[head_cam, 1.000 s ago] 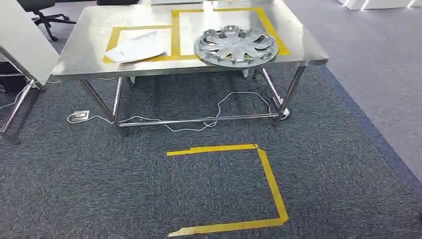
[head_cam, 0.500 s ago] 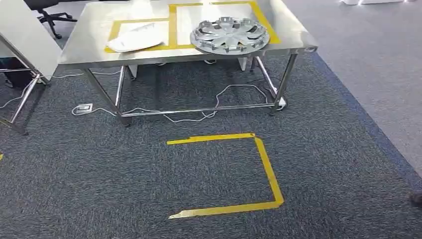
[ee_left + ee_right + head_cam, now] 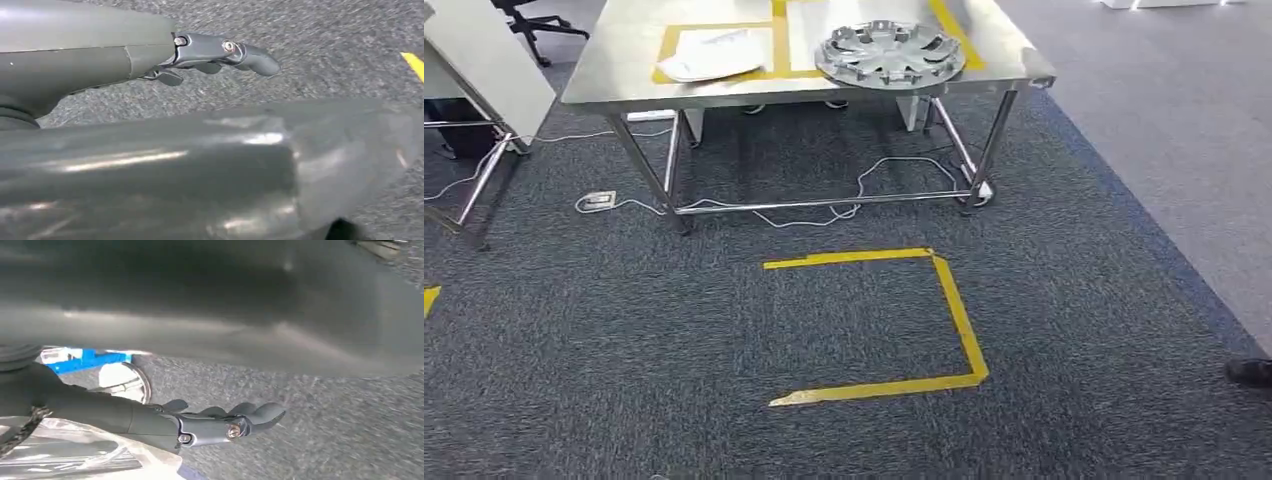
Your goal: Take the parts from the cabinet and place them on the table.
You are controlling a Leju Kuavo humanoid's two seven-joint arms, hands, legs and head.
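A silver hubcap [image 3: 889, 52] lies on the steel table [image 3: 619, 80] at the far side of the carpet, inside yellow tape marks. To its left on the same table rests a white part [image 3: 711, 58]. My left hand [image 3: 212, 52] hangs over the carpet with its fingers stretched out and nothing in them. My right hand [image 3: 220, 424] also hangs with fingers extended, holding nothing. Beside the right hand lie clear plastic wrapping [image 3: 75, 455] and a blue and white object [image 3: 92, 360].
A yellow tape square [image 3: 959, 320] marks the carpet in front of the table. Cables [image 3: 824, 212] and a floor socket [image 3: 599, 200] lie under the table. A white panel on a metal frame [image 3: 484, 70] stands at the left. A dark shoe [image 3: 1249, 372] shows at the right edge.
The whole picture has shifted: the table and the floor tape sit higher and farther off, so the camera has moved back. The shoe has come further into sight at the right.
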